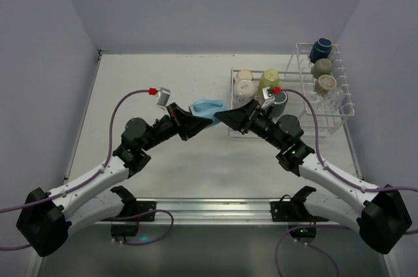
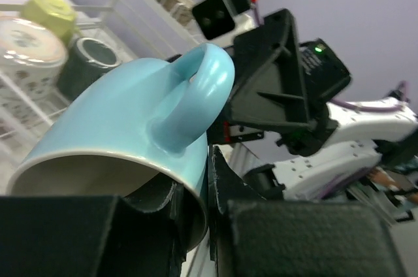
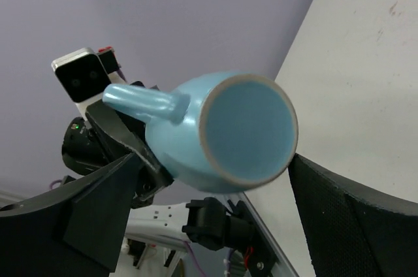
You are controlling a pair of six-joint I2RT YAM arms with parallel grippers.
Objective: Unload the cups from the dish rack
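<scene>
My left gripper (image 1: 196, 120) is shut on the rim of a light blue mug (image 1: 208, 106) and holds it on its side above the table, left of the white dish rack (image 1: 307, 120). In the left wrist view one finger is inside the mug (image 2: 124, 127) and one outside, with the handle up. My right gripper (image 1: 225, 119) is open and faces the mug's base (image 3: 245, 127), one finger (image 3: 98, 211) on each side of it. Several cups stay in the rack: a white patterned one (image 1: 244, 89), a pale green one (image 1: 269, 80), a dark one (image 1: 279, 102) and a navy one (image 1: 321, 49).
The rack's taller basket section (image 1: 339, 104) stands at the far right and also holds a grey-green cup (image 1: 321, 66) and a beige-brown cup (image 1: 325, 84). Purple walls close the table at the back and sides. Bare tabletop (image 1: 150, 68) lies to the left.
</scene>
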